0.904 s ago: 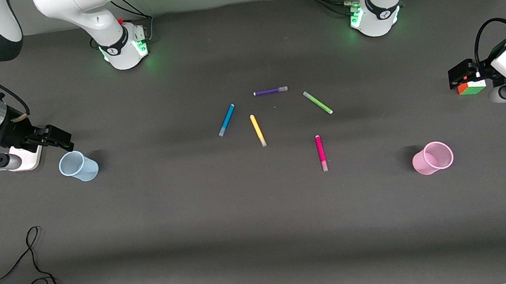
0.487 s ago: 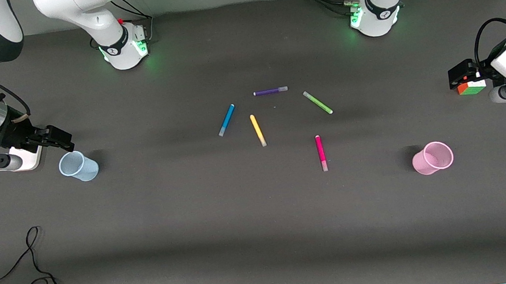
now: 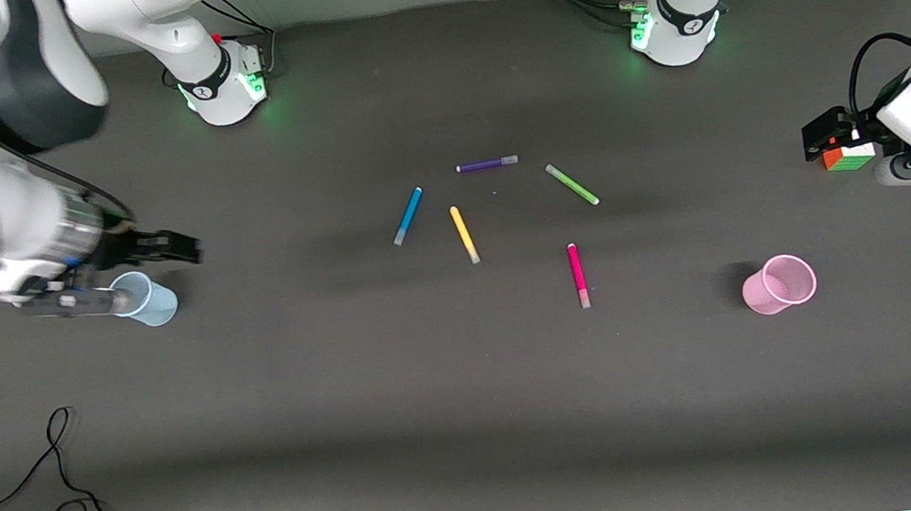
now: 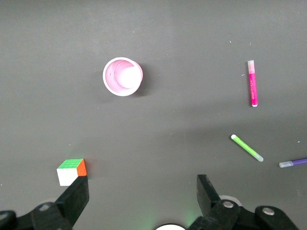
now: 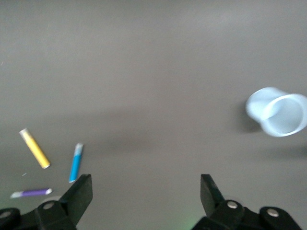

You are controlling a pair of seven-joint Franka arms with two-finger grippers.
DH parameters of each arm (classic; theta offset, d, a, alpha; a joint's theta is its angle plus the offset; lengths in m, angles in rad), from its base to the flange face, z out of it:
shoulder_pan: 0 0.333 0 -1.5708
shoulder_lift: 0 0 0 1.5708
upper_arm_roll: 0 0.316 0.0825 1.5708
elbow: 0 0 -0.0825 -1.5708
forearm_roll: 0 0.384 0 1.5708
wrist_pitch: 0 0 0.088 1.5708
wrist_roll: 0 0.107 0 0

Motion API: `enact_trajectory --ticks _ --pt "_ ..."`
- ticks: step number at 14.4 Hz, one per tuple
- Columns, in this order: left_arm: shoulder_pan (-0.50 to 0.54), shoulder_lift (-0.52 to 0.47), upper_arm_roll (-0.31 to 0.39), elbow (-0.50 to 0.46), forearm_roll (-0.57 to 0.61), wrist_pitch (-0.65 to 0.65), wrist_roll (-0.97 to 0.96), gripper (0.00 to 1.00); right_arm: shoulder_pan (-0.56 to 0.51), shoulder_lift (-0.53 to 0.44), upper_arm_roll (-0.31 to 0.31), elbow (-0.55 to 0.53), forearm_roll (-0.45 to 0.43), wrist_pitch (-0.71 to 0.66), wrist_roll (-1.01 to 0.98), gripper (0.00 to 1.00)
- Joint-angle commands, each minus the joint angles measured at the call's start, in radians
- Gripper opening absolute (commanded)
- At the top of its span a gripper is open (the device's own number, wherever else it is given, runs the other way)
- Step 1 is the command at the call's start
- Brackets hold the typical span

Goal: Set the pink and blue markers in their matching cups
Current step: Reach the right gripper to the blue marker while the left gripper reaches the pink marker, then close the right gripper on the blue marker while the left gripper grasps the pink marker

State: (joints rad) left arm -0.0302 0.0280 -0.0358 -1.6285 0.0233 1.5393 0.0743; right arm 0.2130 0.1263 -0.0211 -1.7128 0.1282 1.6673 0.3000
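The blue marker (image 3: pixel 408 215) lies near the table's middle, and the pink marker (image 3: pixel 578 275) lies nearer the front camera, toward the left arm's end. The pale blue cup (image 3: pixel 145 298) stands upright at the right arm's end, the pink cup (image 3: pixel 778 283) upright at the left arm's end. My right gripper (image 3: pixel 182 249) is open and empty, up beside the blue cup. Its wrist view shows the cup (image 5: pixel 278 111) and the blue marker (image 5: pixel 76 163). My left gripper (image 3: pixel 826 139) is open and empty over a colour cube. Its wrist view shows the pink cup (image 4: pixel 123 76) and the pink marker (image 4: pixel 252 84).
A purple marker (image 3: pixel 487 164), a yellow marker (image 3: pixel 464 234) and a green marker (image 3: pixel 572 184) lie round the blue one. A colour cube (image 3: pixel 849 156) sits under the left gripper. A black cable (image 3: pixel 66 499) lies at the front corner on the right arm's end.
The right arm has swung toward the table's middle, and its gripper now reaches past the blue cup. The left arm has barely shifted. Markers and cups have not moved.
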Motion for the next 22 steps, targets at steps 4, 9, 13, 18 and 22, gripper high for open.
enact_trajectory --ticks 4,9,13,18,22 --pt "-0.112 0.021 -0.019 -0.013 -0.034 0.040 -0.157 1.00 0.002 0.220 0.183 0.091 0.116 -0.005 0.286 1.00" --pt "-0.281 0.085 -0.019 -0.021 -0.034 0.113 -0.336 0.99 0.035 0.378 0.270 0.035 0.203 0.136 0.496 1.00" --pt "-0.358 0.164 -0.021 -0.021 -0.034 0.208 -0.427 0.99 0.085 0.455 0.286 -0.082 0.241 0.357 0.558 1.00" --pt "-0.364 0.239 -0.024 -0.053 -0.051 0.300 -0.427 0.99 0.100 0.466 0.309 -0.215 0.251 0.515 0.564 1.00" --pt "-0.379 0.303 -0.024 -0.143 -0.052 0.433 -0.433 0.99 0.109 0.484 0.311 -0.231 0.251 0.575 0.561 0.96"
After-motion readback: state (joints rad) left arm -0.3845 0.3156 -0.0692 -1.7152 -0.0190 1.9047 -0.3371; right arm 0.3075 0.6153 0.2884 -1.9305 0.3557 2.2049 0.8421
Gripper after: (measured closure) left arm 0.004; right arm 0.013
